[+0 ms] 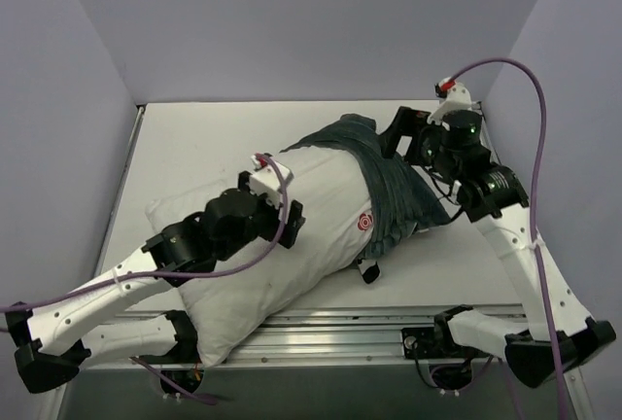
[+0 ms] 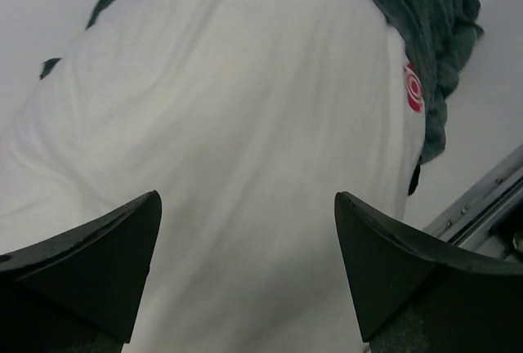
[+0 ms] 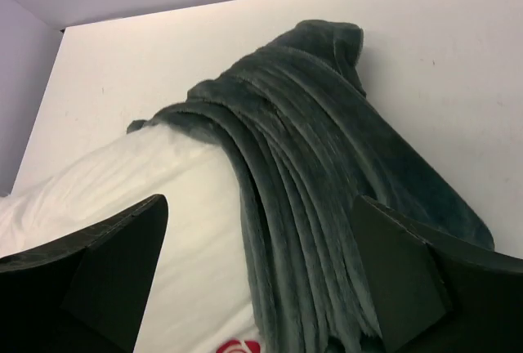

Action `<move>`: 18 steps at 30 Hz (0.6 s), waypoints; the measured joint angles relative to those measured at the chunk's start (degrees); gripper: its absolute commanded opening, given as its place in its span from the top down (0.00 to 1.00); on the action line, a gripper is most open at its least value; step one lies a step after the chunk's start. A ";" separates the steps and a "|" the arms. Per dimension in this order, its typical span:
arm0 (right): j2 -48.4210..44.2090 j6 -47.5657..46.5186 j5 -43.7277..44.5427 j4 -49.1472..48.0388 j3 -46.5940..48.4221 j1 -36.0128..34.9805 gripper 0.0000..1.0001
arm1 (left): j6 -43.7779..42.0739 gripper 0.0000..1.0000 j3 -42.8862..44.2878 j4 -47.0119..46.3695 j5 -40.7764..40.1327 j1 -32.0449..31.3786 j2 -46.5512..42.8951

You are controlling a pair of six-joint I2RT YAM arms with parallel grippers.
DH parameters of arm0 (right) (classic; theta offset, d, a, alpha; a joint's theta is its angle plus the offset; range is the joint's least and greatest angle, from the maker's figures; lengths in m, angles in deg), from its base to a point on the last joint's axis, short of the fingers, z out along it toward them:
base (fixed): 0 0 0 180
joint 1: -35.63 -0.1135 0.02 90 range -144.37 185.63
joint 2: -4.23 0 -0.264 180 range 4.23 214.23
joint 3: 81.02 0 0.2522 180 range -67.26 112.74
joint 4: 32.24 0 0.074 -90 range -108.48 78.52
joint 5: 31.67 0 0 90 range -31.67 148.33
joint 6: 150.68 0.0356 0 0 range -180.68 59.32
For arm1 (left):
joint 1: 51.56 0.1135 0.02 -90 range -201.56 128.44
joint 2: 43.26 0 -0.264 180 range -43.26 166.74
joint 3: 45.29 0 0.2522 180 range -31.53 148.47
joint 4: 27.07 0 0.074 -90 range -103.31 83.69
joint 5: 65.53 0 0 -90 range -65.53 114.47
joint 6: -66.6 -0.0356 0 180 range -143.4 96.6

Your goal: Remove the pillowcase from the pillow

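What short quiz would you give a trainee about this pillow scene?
1. True or false: the pillowcase covers the whole pillow.
2. Where is the red logo? A) on the pillow, right beside the bunched edge of the pillowcase; B) on the bare table; C) on a robot arm.
3. Fill in: the left pincer hangs over the white fabric with its fingers ___ (open or shut).

Key: 1 false, the pillowcase is bunched at the far end only; 2 A; 3 open.
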 measured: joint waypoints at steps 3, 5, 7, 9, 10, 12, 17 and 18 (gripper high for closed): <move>-7.37 0.79 0.24 -0.55 -7.76 0.00 0.06 | -5.66 0.06 0.39 -0.09 -2.64 -8.63 3.93; -10.73 1.73 0.24 -0.63 -12.92 0.00 0.05 | -9.53 0.06 1.18 -0.11 -5.95 -14.97 8.66; -13.25 2.69 0.20 -0.59 -18.38 0.00 0.05 | -12.39 0.06 1.90 -0.13 -8.72 -19.47 13.16; -14.86 3.48 -0.26 -0.42 -22.91 0.00 0.05 | -14.43 0.06 2.60 -0.13 -11.23 -22.58 17.27; -15.52 3.98 -0.76 -0.17 -24.83 0.00 0.05 | -15.32 0.06 2.91 -0.20 -12.37 -23.78 19.08; -16.63 4.98 -2.10 -0.02 -28.11 0.00 0.05 | -16.13 0.06 3.65 -0.31 -14.64 -25.73 22.32; -20.26 7.56 -4.72 0.04 -34.58 0.00 0.06 | -16.06 0.06 3.96 -0.79 -19.32 -27.30 28.11; -20.90 7.85 -4.92 0.04 -35.34 0.00 0.05 | -15.65 0.06 3.96 -0.96 -19.91 -27.28 28.92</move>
